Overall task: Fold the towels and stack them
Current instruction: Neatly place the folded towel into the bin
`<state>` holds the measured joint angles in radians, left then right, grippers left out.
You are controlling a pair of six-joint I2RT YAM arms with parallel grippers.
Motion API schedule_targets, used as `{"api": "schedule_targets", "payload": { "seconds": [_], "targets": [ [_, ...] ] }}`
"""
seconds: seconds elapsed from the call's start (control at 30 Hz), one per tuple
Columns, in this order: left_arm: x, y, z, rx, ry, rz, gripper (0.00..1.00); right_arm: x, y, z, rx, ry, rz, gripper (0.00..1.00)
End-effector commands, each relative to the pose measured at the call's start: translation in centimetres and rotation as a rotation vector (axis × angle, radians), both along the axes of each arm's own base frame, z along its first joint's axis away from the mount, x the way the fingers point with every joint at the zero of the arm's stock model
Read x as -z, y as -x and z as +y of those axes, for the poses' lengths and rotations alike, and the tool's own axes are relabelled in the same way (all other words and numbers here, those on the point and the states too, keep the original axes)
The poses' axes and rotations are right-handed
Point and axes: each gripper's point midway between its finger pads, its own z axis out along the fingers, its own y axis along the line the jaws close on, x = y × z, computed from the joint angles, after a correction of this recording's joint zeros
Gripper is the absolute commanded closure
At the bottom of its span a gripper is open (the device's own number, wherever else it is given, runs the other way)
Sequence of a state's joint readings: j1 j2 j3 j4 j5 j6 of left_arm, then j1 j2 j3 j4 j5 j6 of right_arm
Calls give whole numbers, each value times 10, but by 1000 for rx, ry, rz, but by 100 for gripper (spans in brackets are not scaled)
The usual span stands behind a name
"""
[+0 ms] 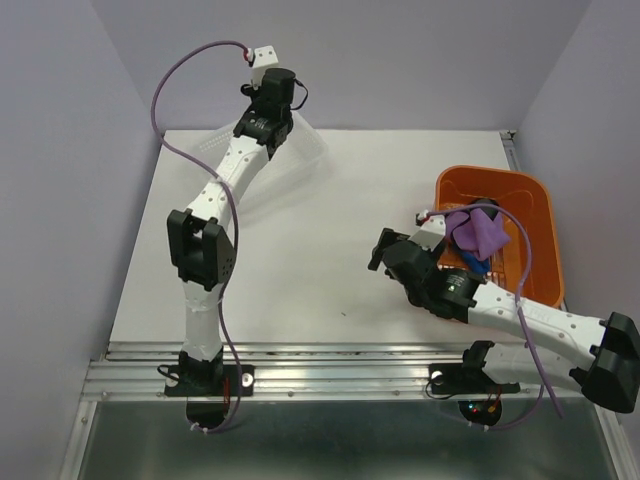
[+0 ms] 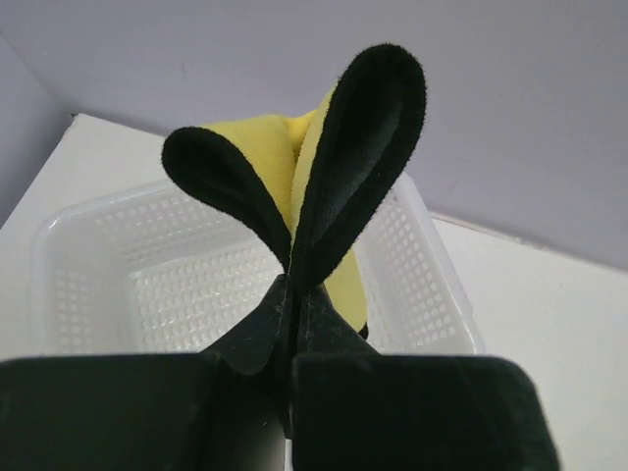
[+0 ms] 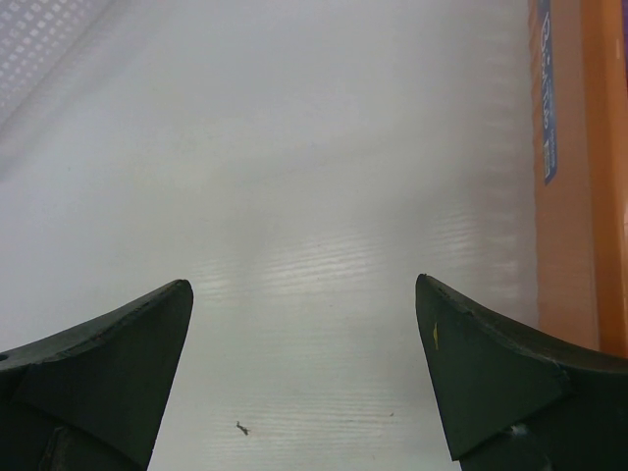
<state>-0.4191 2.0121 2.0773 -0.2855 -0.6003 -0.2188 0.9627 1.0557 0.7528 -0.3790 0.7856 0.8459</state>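
**Pinching yellow towel [image 2: 270, 147] in left gripper [image 2: 292, 289]; right gripper [image 3: 302, 285] gaping**

Left fingers are clamping tight on the towel. Its black-edged folds are fanning upward at centre frame, with the white mesh basket [image 2: 88, 245] showing behind. Right fingers are standing spread wide, gripping nothing, over the table [image 3: 294, 147]. At the right of the top view, a purple towel [image 1: 478, 232] is lying in the orange basket [image 1: 540, 200], partly covering a blue towel [image 1: 478, 266].

Fuzzy yellow towel [image 2: 267, 157] with black edging; perforated white plastic basket [image 2: 88, 250]; smooth orange plastic basket [image 1: 538, 215]; faintly ribbed matt tabletop [image 3: 294, 196].
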Motion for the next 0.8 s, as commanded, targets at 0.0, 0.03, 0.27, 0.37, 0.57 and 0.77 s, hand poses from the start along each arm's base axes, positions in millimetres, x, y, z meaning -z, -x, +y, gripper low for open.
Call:
{"api": "schedule_targets", "payload": {
  "seconds": [0.0, 0.03, 0.27, 0.37, 0.57, 0.77],
  "targets": [
    [-22, -22, -6, 9, 84, -65, 100, 0, -5, -12, 76, 37, -29, 0],
    [-32, -27, -7, 11, 108, -92, 100, 1, -6, -13, 82, 42, -26, 0],
    [3, -49, -4, -33, 263, -81, 100, 3, -7, -15, 102, 58, -24, 0],
    [23, -54, -2, -44, 308, -65, 100, 5, -8, -18, 108, 78, -24, 0],
    [64, -71, -15, 42, 371, -2, 100, 2, -8, -25, 140, 92, -24, 0],
    [89, -77, -18, 58, 362, 32, 100, 0, -7, -27, 144, 82, -34, 0]
  ]
}}
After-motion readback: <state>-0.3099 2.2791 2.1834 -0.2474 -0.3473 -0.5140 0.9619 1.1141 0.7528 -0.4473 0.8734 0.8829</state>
